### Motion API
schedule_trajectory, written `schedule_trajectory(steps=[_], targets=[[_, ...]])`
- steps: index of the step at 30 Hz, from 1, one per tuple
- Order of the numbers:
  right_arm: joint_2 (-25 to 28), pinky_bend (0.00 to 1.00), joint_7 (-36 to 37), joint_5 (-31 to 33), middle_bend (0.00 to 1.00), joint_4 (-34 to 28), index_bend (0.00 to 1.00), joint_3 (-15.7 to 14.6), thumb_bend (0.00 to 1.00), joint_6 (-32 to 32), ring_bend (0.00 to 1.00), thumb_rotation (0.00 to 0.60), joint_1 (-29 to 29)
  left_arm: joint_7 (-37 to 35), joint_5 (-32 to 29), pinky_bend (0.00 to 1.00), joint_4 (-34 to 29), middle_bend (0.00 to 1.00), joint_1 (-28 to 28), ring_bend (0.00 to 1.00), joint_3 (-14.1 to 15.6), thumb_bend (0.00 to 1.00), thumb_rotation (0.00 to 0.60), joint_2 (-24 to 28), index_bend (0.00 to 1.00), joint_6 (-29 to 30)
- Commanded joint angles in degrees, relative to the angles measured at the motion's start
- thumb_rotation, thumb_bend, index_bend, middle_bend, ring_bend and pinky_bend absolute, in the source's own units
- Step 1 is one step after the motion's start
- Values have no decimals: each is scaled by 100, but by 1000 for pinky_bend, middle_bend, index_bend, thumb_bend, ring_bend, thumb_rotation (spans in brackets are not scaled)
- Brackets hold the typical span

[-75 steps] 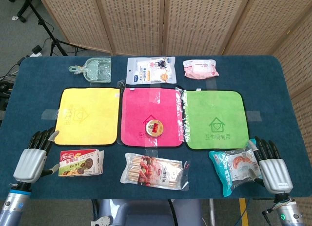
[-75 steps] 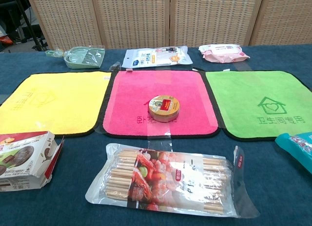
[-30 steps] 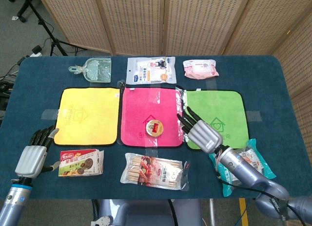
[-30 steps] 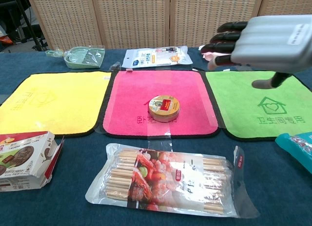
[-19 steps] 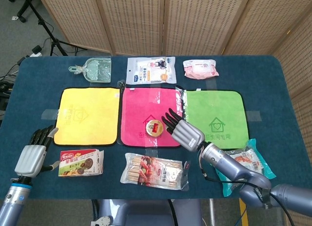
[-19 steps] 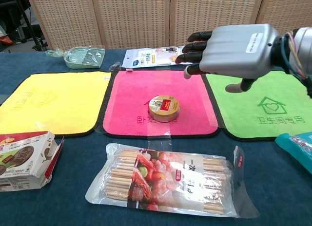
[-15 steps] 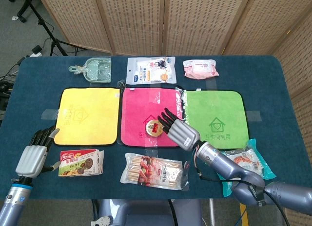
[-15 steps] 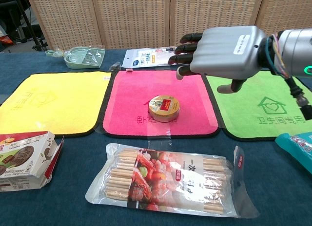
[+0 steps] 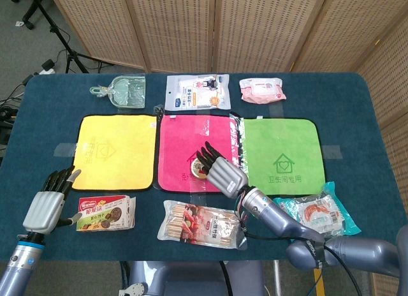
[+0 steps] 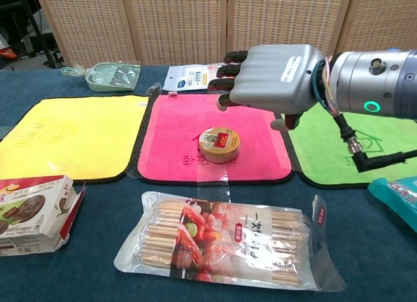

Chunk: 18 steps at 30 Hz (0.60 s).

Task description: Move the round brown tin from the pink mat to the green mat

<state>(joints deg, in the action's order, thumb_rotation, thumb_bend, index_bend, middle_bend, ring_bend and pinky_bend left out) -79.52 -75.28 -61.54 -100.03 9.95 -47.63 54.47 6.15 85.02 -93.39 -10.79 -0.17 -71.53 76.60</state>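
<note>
The round brown tin sits on the pink mat, near its front edge. In the head view the tin is mostly covered by my right hand. My right hand hovers open, palm down, above and slightly right of the tin, fingers spread and not touching it. The green mat lies to the right, bare. My left hand hangs open at the table's front left, next to a snack box.
A yellow mat lies left of the pink one. A snack box and a bag of sticks lie in front. A teal packet sits at the front right. A green dustpan, white pouch and pink wipes line the back.
My right hand has swung in from the front right, across the green mat's corner, to above the tin. The left hand has barely moved. The tin stays put.
</note>
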Motion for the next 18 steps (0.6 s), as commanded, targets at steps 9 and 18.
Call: schedule_trajectory(steps=[9,18], targets=[[-320,11,-138,466,56,-98,194,-214,363,-314,0,600,487,-50,-3,0,12,0,-18,0,16,155,600,5,22,-36],[-633,11,72,568,56,163,193,-330,363,-309,0,600,757,-74,10,0,46,0,-20,0,-3,158,600,-12,22,6]])
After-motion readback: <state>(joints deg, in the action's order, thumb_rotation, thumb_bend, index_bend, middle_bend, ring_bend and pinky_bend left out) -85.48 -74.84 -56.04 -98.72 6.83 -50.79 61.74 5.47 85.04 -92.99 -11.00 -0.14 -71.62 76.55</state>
